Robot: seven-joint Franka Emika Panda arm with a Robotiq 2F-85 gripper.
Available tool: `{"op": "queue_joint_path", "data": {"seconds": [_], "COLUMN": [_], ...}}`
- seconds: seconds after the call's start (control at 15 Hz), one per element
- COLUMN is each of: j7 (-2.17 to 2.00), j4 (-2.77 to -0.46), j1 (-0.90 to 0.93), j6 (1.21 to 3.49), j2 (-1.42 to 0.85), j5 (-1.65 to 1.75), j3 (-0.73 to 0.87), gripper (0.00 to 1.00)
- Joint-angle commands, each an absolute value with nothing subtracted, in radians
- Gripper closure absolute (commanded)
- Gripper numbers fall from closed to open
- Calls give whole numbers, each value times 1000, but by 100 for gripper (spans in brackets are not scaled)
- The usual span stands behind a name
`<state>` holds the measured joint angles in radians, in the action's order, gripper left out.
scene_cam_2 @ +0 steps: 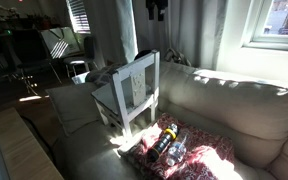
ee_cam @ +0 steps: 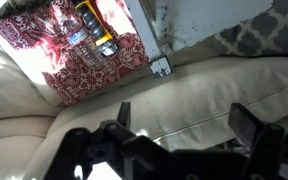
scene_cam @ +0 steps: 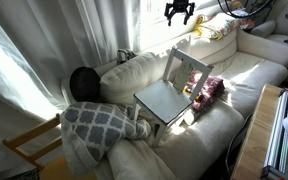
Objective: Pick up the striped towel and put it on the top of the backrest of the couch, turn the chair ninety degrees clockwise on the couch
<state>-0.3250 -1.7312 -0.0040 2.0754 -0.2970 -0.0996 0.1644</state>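
Observation:
The chair [scene_cam: 174, 88] stands on the cream couch [scene_cam: 239, 75], its open frame back toward the red patterned cloth; it also shows in an exterior view [scene_cam_2: 129, 92], and its seat edge shows in the wrist view [ee_cam: 199, 20]. My gripper [scene_cam: 179, 12] hangs high above the chair and backrest, open and empty, as both exterior views show [scene_cam_2: 156, 8]. In the wrist view my gripper [ee_cam: 184, 108] is over bare cushion [ee_cam: 104, 95]. A pale rumpled cloth [scene_cam: 217, 28] lies on top of the backrest; I cannot tell whether it is the striped towel.
A red patterned cloth [scene_cam: 208, 93] with a bottle on it [scene_cam_2: 169, 143] lies on the seat beside the chair [ee_cam: 79, 50]. A grey-and-white lattice cushion [scene_cam: 99, 125] lies on the couch's end. A yellow wooden chair [scene_cam: 34, 145] stands beside the couch.

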Motion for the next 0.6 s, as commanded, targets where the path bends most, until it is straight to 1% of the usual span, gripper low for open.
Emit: {"op": "queue_joint_path", "data": {"seconds": [0.0, 0.2, 0.53], "j7": [-286, -94, 176], "j4": [-1763, -1835, -2034], "j1": [-26, -65, -120], "j6": [2104, 2053, 2081], "j2": [-290, -261, -186], "j5": [-67, -112, -135], "j3": [141, 119, 107], "gripper": [0, 0, 0]}}
